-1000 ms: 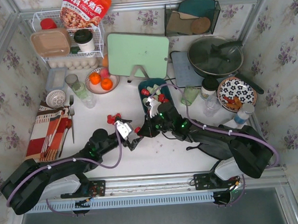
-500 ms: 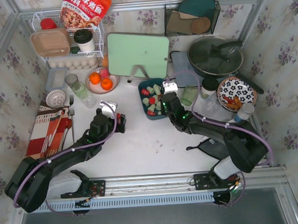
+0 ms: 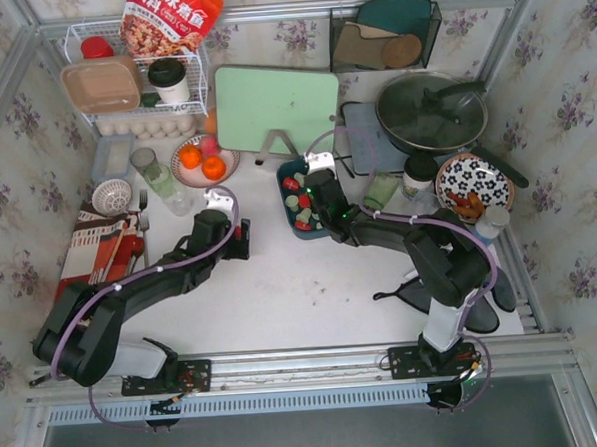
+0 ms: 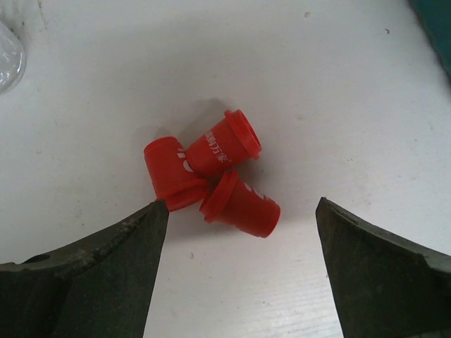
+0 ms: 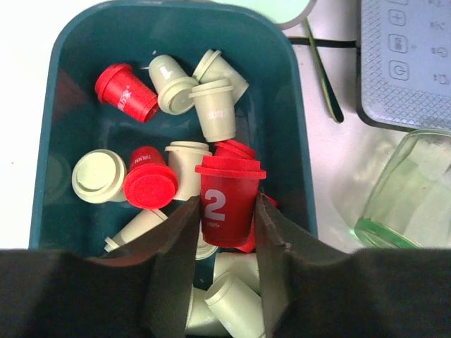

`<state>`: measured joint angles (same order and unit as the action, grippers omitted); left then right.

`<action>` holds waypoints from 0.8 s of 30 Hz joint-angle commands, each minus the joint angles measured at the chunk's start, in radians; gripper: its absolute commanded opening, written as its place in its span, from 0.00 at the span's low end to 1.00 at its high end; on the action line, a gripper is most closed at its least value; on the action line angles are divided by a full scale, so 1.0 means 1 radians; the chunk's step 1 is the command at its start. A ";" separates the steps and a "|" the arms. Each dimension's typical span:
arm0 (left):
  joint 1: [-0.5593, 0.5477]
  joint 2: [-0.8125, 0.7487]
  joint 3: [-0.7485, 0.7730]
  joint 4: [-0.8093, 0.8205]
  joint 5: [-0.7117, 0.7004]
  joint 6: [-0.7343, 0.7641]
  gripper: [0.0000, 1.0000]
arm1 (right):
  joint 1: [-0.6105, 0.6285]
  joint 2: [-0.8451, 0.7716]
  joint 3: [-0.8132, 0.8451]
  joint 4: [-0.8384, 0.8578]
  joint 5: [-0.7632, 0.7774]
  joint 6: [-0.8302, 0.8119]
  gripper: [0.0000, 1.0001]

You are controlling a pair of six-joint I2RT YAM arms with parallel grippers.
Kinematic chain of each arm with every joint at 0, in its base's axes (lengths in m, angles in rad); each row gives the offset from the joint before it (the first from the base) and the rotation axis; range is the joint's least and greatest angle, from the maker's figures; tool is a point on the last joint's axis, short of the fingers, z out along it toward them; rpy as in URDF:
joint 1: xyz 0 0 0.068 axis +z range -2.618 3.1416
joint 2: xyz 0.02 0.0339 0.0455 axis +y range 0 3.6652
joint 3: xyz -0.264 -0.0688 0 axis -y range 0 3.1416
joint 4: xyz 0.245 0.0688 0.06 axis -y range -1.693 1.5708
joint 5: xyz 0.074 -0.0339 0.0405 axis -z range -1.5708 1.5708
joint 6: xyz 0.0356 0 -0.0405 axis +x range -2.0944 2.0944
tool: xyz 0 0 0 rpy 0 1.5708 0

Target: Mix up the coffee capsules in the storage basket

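Three red coffee capsules (image 4: 211,172) lie in a cluster on the white table. My left gripper (image 4: 242,205) stands open just short of them, one finger on each side, touching none. The teal storage basket (image 5: 296,105) holds several red and pale green capsules (image 5: 204,105) in a loose jumble. My right gripper (image 5: 225,211) hangs over the basket's near right part. Its fingers press both sides of a red capsule marked "2" (image 5: 227,201), rim pointing away from the wrist. In the top view the basket (image 3: 285,174) sits mid-table with the right gripper (image 3: 315,188) over it.
A green glass cup (image 5: 412,204) stands right of the basket, with a grey panel (image 5: 409,63) behind it. A mint cutting board (image 3: 278,109), a plate of oranges (image 3: 203,160), a lidded pan (image 3: 431,111) and a patterned bowl (image 3: 474,184) ring the back. Cutlery on a cloth (image 3: 105,259) lies at the left.
My left gripper swung from mid-table back and left to the red capsules, with its jaws slightly narrower. My right gripper travelled back over the basket.
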<state>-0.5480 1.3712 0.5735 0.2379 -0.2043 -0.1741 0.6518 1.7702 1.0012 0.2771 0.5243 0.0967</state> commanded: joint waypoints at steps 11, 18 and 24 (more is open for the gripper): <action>0.011 0.125 0.098 -0.098 0.085 0.000 0.74 | -0.003 -0.096 -0.067 -0.096 -0.231 0.106 0.62; 0.011 0.164 0.116 -0.096 0.068 0.028 0.79 | -0.003 -0.143 -0.104 -0.101 -0.267 0.111 0.63; 0.010 0.202 0.138 -0.104 0.076 0.054 0.80 | -0.003 -0.164 -0.122 -0.104 -0.300 0.124 0.63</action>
<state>-0.5369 1.5532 0.6926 0.1360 -0.1333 -0.1501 0.6491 1.6207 0.8833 0.1783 0.2565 0.2039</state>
